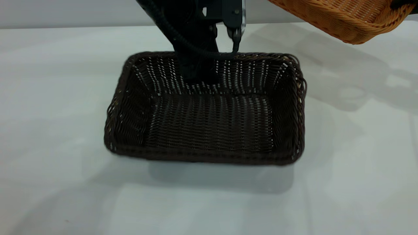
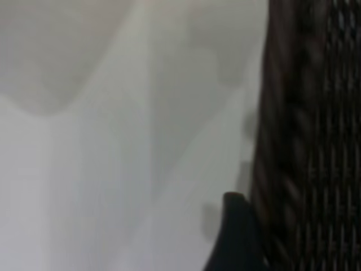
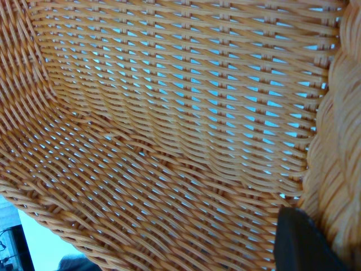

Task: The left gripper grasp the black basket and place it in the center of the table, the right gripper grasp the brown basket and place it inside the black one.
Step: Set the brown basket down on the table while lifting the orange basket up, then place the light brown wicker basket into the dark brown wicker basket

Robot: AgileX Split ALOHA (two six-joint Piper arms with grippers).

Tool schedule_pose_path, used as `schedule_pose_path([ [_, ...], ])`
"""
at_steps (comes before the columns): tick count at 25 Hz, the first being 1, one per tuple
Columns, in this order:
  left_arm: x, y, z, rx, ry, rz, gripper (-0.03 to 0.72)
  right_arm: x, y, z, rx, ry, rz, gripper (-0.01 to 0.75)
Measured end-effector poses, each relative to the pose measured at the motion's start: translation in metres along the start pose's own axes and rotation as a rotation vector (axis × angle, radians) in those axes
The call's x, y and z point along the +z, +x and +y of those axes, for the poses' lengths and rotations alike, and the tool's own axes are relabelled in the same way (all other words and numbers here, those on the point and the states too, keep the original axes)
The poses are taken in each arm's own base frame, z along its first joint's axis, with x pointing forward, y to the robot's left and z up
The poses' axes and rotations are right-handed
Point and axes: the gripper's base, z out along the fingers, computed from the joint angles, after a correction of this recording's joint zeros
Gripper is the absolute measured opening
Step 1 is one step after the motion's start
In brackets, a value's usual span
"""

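The black basket point(image 1: 209, 127) is tipped toward the exterior camera over the white table point(image 1: 58, 98), about mid-table. My left gripper point(image 1: 199, 70) reaches down over its far rim and is opening: one finger shows inside the far wall, and in the left wrist view a finger point(image 2: 236, 237) lies against the outside of the braided rim point(image 2: 276, 169). The brown basket point(image 1: 346, 18) hangs tilted in the air at the upper right, off the table. My right gripper point(image 1: 403, 3) is shut on its rim; one dark finger point(image 3: 299, 243) sits inside beside the braid point(image 3: 338, 158).
Shadows of the arms and the raised basket fall on the table to the right of the black basket. Bare white tabletop lies on every side of it, with a grey wall point(image 1: 65, 13) behind.
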Motion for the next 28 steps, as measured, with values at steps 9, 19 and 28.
schedule_pose_path([
  [9,-0.056,0.014,0.037,-0.408,-0.091,-0.039,0.545,0.000,0.009,0.007,0.008,-0.067,0.091,0.063],
  [19,-0.142,0.141,0.091,-0.900,-0.222,0.018,0.545,0.035,0.048,0.040,-0.038,-0.002,0.322,0.063],
  [28,-0.165,0.198,0.098,-1.071,-0.301,0.046,0.546,0.073,0.100,0.082,-0.138,0.047,0.501,0.063],
])
